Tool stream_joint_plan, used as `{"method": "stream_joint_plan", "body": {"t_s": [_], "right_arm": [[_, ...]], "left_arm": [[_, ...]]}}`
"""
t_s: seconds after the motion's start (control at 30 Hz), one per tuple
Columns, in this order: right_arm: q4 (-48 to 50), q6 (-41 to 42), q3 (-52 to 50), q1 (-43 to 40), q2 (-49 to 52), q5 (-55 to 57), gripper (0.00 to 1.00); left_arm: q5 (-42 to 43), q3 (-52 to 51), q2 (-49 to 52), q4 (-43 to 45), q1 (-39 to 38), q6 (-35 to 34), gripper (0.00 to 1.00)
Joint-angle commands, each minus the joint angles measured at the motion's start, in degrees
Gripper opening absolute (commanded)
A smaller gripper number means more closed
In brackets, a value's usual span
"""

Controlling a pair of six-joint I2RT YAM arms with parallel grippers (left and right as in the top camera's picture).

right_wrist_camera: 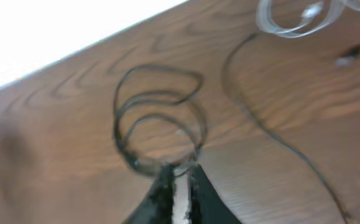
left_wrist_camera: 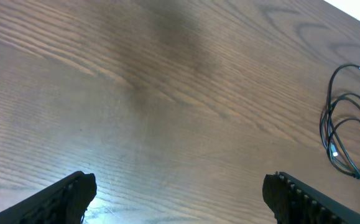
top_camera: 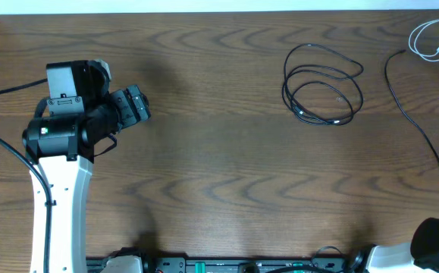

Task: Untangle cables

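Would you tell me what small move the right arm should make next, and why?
Probably open the right gripper and ease it toward the coiled black cable. Its jaws are nearly together and hold nothing, the coil lies straight ahead in its wrist view, and the left gripper, though open, hangs far from the coil.

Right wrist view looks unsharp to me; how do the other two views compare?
Right wrist view: blurred throughout, the coiled black cable and white cable smeared, the top left washed out white. Left wrist view: sharp, a soft shadow and pale glare on the table. Overhead view: sharp, evenly lit.
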Motion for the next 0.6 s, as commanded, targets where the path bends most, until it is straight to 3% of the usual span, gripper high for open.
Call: {"method": "stream_joint_plan", "body": {"t_s": [0.0, 0.13, 0.2, 0.57], "right_arm": [[-1.4, -7.5, 0.0, 5.7, 4.4, -3.5, 0.21], [-3.6, -13.9, 0.0, 12.6, 9.6, -3.5, 0.49], [-4.2, -15.7, 0.0, 15.1, 12.5, -3.5, 0.56], [1.4, -15.8, 0.0, 27.3, 28.8, -1.2, 0.57]], "left_arm": [[0.2, 0.8, 0.2, 0.0, 0.2, -0.5, 0.91], [0.2, 0.8, 0.2, 0.0, 0.2, -0.5, 0.91], [0.2, 0.8, 0.3, 0.0, 0.2, -0.5, 0.91], [0.2, 0.8, 0.3, 0.0, 0.2, -0.5, 0.91]]}}
